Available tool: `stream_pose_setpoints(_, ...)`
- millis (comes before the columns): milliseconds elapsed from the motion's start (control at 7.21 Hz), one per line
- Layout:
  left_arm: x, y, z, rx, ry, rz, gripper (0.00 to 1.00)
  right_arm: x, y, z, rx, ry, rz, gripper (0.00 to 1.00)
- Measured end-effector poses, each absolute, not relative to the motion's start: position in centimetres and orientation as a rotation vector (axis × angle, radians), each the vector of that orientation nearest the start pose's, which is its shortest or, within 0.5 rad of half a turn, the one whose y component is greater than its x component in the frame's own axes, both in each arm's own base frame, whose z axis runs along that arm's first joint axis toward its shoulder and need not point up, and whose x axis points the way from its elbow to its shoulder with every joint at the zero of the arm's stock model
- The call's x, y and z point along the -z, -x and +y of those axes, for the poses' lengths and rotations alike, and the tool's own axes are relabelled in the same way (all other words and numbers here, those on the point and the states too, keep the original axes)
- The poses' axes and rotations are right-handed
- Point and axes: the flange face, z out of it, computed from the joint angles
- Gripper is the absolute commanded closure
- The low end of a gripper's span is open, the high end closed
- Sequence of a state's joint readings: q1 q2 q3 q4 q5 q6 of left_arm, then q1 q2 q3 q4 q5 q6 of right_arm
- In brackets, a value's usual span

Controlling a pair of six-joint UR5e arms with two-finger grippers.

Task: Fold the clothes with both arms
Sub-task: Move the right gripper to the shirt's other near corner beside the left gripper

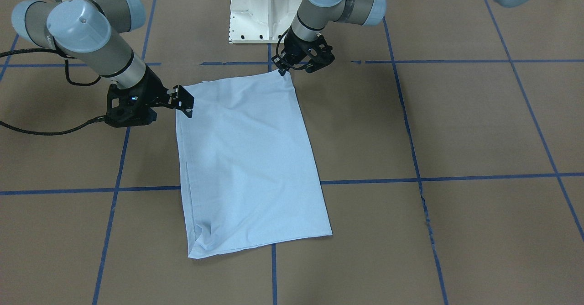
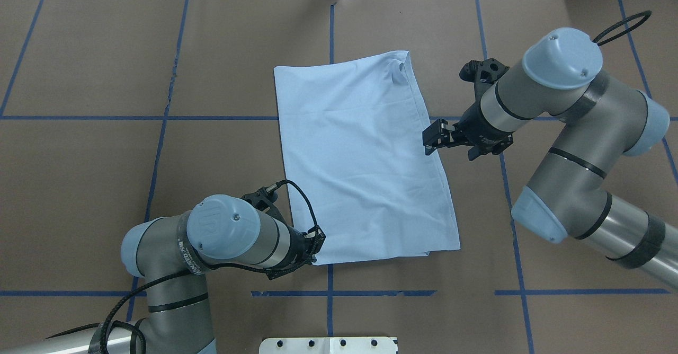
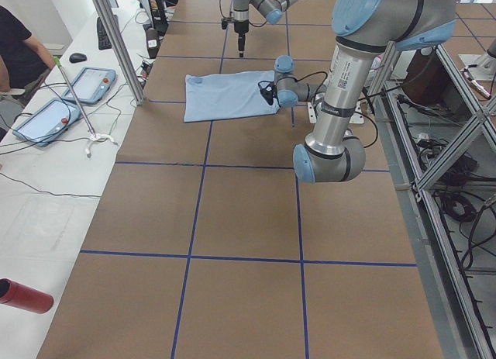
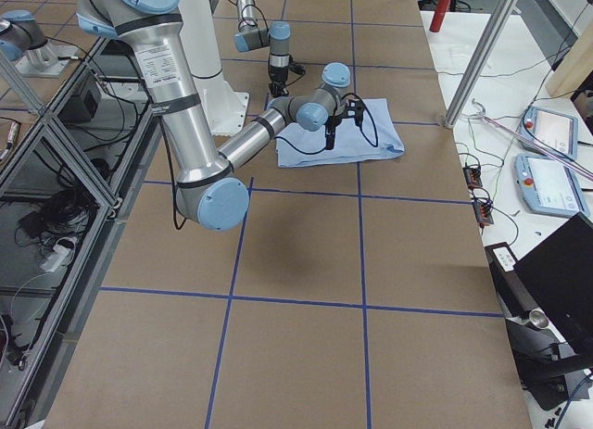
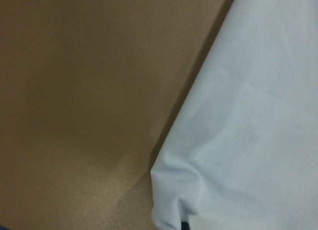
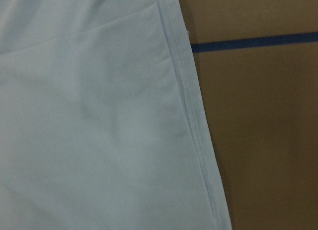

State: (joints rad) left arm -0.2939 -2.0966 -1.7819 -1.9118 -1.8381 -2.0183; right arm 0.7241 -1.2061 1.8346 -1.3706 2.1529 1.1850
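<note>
The light blue T-shirt [image 1: 251,159] [image 2: 365,158] lies folded into a flat rectangle on the brown table; no print or tag shows. My left gripper [image 1: 284,70] [image 2: 317,247] is at the shirt's corner nearest the robot base, shut on it. In the left wrist view the T-shirt [image 5: 248,140] puckers at that corner around a dark fingertip. My right gripper [image 1: 186,105] [image 2: 430,142] hangs open over the shirt's long hemmed edge on the robot's right. The right wrist view shows the T-shirt [image 6: 99,115] lying flat, with no fingers in sight.
The white pedestal base [image 1: 267,13] stands just behind the shirt. Blue tape lines [image 2: 159,117] grid the tabletop. A side bench with tablets [image 3: 46,119], a person [image 3: 19,49] and a red bottle [image 3: 23,295] runs along the far side; a metal post [image 3: 116,41] rises at its edge.
</note>
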Motion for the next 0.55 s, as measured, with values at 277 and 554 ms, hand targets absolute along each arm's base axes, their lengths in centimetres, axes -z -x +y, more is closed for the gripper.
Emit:
stream_pose_setpoints(277,-22.0,-57.1,-28.3,0.504,0.314,1.033,1.0,-29.1,43.4,-40.4,-0.174,0.101,-0.977,0.0)
stream_pose_setpoints(554,-22.0,-57.1,-28.1,0.494,0.31,1.019,1.0,-27.1,46.6,-35.0,-0.272,0.151,-0.986,0.0)
